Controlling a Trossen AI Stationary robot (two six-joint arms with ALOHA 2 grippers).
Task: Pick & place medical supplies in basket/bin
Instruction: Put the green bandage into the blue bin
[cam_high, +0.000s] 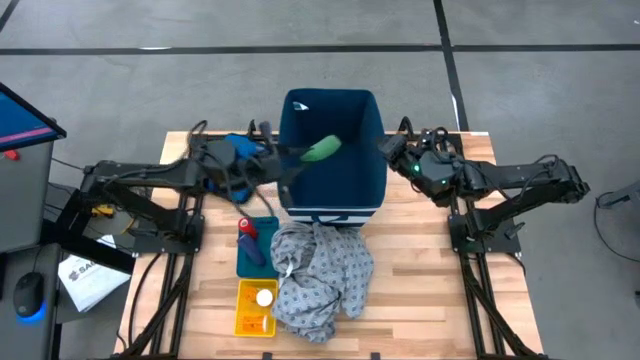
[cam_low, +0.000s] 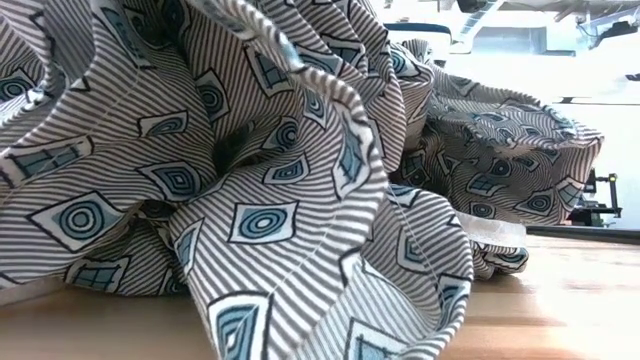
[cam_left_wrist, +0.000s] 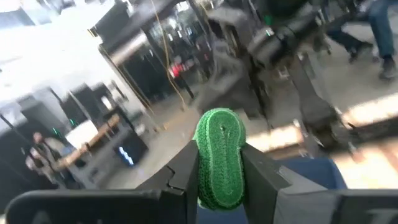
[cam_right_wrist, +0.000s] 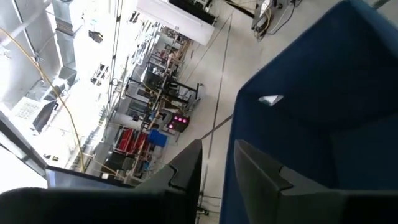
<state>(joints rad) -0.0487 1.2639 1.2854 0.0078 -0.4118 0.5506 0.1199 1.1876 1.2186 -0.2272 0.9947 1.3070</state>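
So the left gripper (cam_left_wrist: 221, 163) is clamped on a green cylinder (cam_high: 322, 149), holding it over the open top of the navy bin (cam_high: 332, 160) at the back edge of the table (cam_high: 420, 290). Over by the bin's right wall, the right gripper (cam_right_wrist: 217, 174) has its fingers a small gap apart with nothing in them. That grey patterned gown (cam_high: 320, 275) is heaped just in front of the bin, with an orange pill bottle (cam_high: 262, 298) by the front edge.

The pale wooden surface (cam_high: 420, 300) carries the navy bin (cam_high: 333, 205) at its back, a crumpled patterned gown (cam_high: 320, 275) before it, and a flat blue pouch (cam_high: 256, 250) and yellow tray (cam_high: 255, 308) beside the gown.
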